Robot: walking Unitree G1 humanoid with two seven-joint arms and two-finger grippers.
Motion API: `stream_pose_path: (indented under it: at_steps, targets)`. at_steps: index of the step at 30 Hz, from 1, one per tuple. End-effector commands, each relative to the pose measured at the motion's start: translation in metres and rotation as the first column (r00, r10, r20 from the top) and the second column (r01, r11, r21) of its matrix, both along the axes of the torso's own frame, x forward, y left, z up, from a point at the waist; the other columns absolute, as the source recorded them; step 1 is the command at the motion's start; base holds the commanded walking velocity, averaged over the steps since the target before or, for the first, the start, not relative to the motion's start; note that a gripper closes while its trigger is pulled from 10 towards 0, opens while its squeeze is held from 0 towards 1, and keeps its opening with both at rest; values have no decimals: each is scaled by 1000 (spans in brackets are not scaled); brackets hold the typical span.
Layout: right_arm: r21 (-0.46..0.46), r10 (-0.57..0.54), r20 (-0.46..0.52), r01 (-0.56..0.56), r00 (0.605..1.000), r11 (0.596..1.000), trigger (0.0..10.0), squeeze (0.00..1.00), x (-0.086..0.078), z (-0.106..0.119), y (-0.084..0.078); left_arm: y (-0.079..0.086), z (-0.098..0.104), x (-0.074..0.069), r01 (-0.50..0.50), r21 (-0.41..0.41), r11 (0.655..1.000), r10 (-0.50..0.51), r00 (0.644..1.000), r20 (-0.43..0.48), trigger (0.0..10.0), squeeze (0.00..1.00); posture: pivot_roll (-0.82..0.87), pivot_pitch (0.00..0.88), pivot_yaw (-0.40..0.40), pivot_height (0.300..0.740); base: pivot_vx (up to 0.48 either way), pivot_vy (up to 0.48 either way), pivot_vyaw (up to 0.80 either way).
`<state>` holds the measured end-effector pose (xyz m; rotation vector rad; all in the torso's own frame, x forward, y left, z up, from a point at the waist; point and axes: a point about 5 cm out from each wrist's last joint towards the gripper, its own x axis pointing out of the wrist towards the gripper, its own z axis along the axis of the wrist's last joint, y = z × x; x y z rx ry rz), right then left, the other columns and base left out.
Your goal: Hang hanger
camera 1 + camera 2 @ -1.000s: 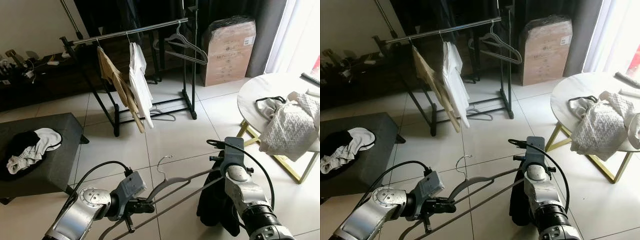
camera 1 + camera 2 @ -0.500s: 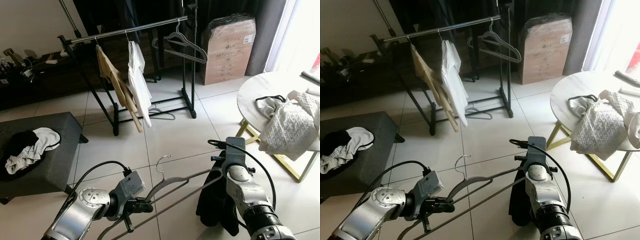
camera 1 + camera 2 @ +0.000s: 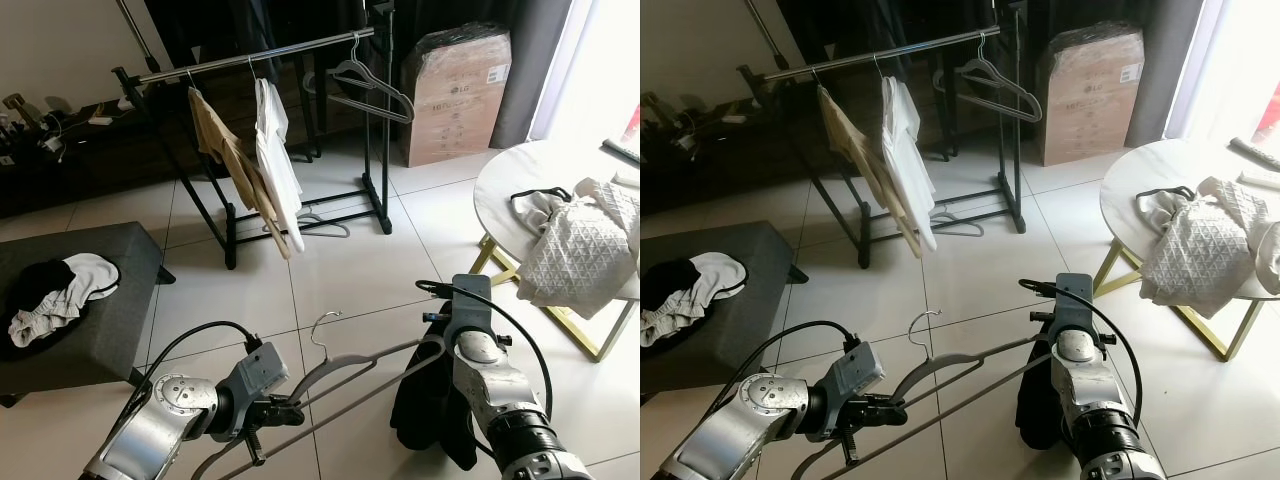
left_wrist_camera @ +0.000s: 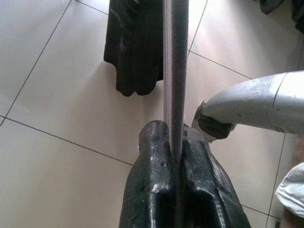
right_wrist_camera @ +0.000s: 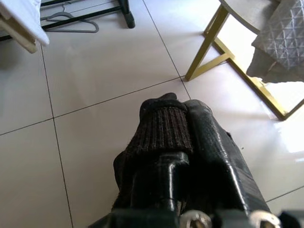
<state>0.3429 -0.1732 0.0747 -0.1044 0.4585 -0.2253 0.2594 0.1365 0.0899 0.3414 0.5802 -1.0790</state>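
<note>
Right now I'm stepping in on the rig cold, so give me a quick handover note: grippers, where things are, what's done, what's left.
Left gripper: shut on the grey hanger, held low in front of the robot.
Right gripper: shut on the black garment, which drapes down at the hanger's right end.
Clothes rack: ahead across the tiled floor, carrying a beige garment, a white shirt and an empty hanger. Another hanger lies on the floor under it.
Done: hanger and garment picked up.
Left: reach the rack and hook the hanger on the rail.
</note>
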Motion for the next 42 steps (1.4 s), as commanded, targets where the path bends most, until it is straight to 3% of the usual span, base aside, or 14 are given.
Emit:
stream_pose_path:
  at_steps: [1,27,38,42]
  targets:
    - [-8,20,7,-20,1000,1000,10000,0,-1,-1,4,4,1,1,-10,21,1000,10,1000,16,10000,0,-111,161,113,740,0,0,0]
    - [-68,41,-5,-41,999,997,10000,0,-2,-2,2,9,3,4,-16,62,998,13,999,49,10000,0,-108,166,112,740,0,0,0]
    - [-11,123,-19,-124,992,992,10000,0,0,3,16,-2,-1,4,-10,20,1000,9,999,35,10000,0,-117,164,110,740,0,0,0]
    - [-9,110,-19,-110,994,994,10000,0,1,7,15,-4,-2,14,-69,55,996,63,992,109,10000,0,-119,161,109,740,0,0,0]
